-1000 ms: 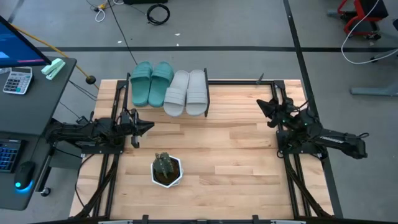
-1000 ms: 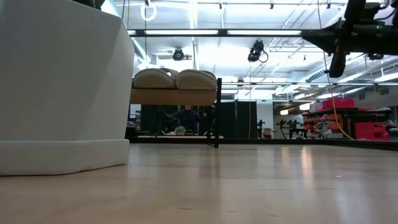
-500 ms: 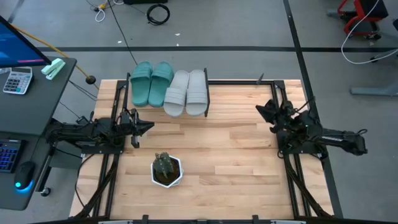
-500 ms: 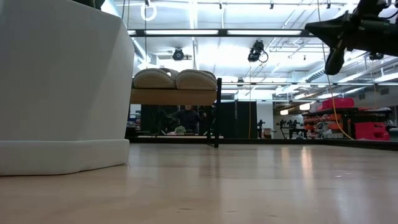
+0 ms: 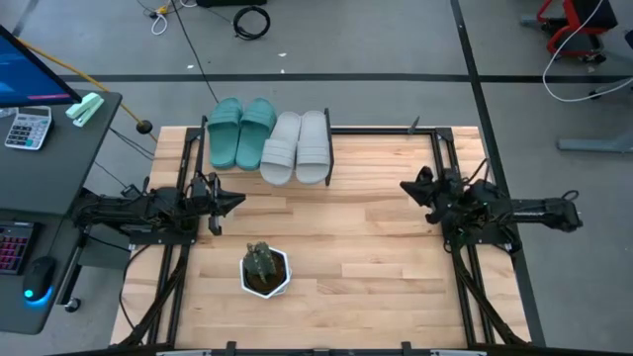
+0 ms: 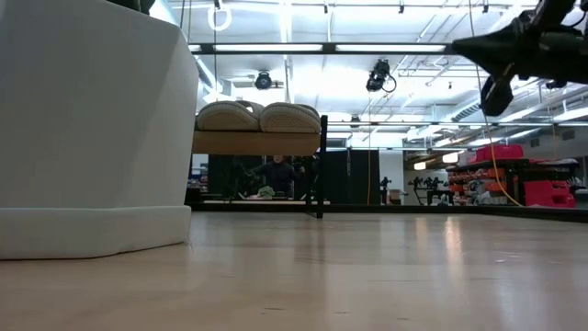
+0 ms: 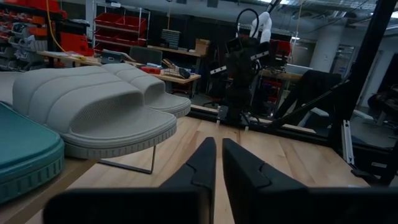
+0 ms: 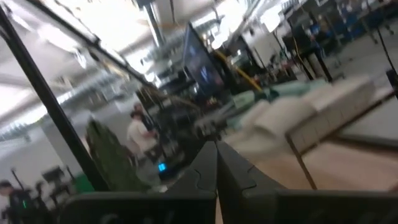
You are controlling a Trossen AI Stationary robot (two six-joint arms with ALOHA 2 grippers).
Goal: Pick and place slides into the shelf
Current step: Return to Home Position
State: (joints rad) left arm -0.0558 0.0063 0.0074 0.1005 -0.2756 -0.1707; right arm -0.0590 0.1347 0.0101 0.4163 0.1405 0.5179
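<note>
The left hand (image 5: 237,201) hangs over the left side of the bench (image 5: 376,247), fingers together. Two teal slides (image 5: 240,132) and two grey slides (image 5: 297,146) sit on the shelf (image 6: 257,142), upper middle. The right hand (image 5: 406,187) hangs on the right, fingers together.

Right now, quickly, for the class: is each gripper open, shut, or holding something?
Left gripper: shut, holding nothing.
Right gripper: shut, holding nothing.
</note>
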